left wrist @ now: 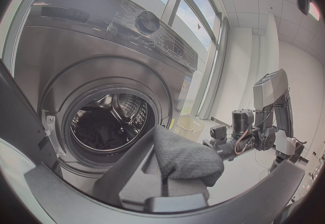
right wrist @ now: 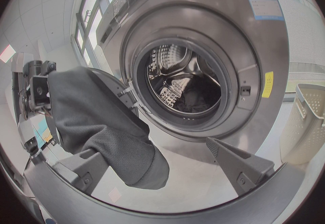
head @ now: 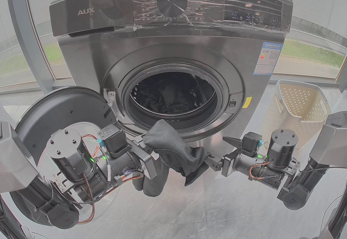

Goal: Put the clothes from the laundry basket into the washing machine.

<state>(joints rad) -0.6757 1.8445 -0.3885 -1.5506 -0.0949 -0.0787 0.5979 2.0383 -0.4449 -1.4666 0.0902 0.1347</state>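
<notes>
The washing machine [head: 170, 44] stands with its round door [head: 61, 113] swung open to the left. Dark clothes [head: 173, 95] lie in the drum [right wrist: 169, 75]. A dark grey garment [head: 173, 149] hangs in front of the machine, just below the opening. My left gripper [head: 146, 145] is shut on its upper end, and in the left wrist view the cloth [left wrist: 186, 157] bulges over that gripper [left wrist: 164, 170]. My right gripper [head: 216, 151] is open at the garment's other side. One of its fingers sits under the draped cloth [right wrist: 94, 116], and the other finger [right wrist: 237, 163] is bare.
A cream perforated laundry basket [head: 300, 113] leans beside the machine on the right, and no clothes are visible in it. The open door takes up the space at the left. Pale glossy floor lies below the arms.
</notes>
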